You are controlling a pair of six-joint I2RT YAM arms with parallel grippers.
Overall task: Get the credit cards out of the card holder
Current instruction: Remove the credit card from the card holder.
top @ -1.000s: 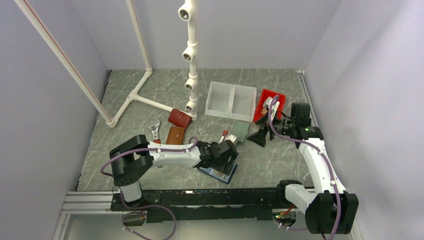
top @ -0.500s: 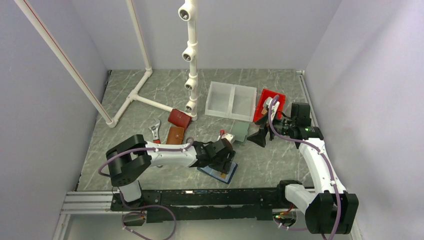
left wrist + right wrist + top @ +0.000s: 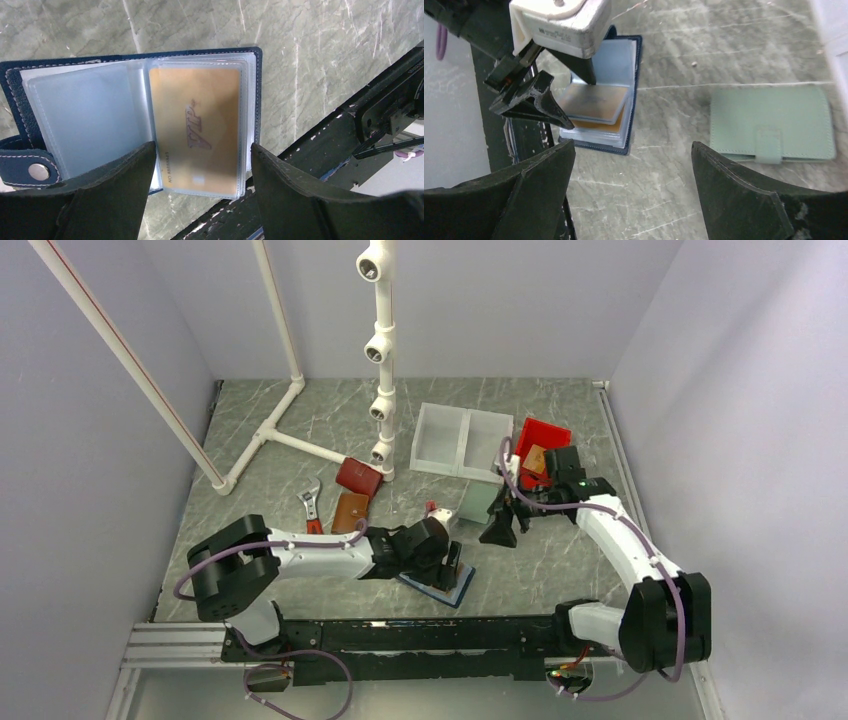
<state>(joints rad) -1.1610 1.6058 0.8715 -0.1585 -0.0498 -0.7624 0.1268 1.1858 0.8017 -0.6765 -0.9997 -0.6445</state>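
In the top view, your left gripper point(image 3: 452, 558) covers most of the card holder point(image 3: 457, 593); only its lower right corner shows. From the left wrist, the fingers point(image 3: 110, 200) hide parts of the holder's bottom edge, the top card point(image 3: 197, 135) has blurred small print, and the cards beneath show only edges.

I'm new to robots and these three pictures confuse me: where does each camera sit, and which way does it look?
Top external: above and behind, looking down at the table; left arm and right arm show.
Left wrist: on the left arm, facing down at the open card holder; left fingers show.
Right wrist: on the right arm, facing down at a green wallet; right fingers show.
Both wrist views share the card holder.
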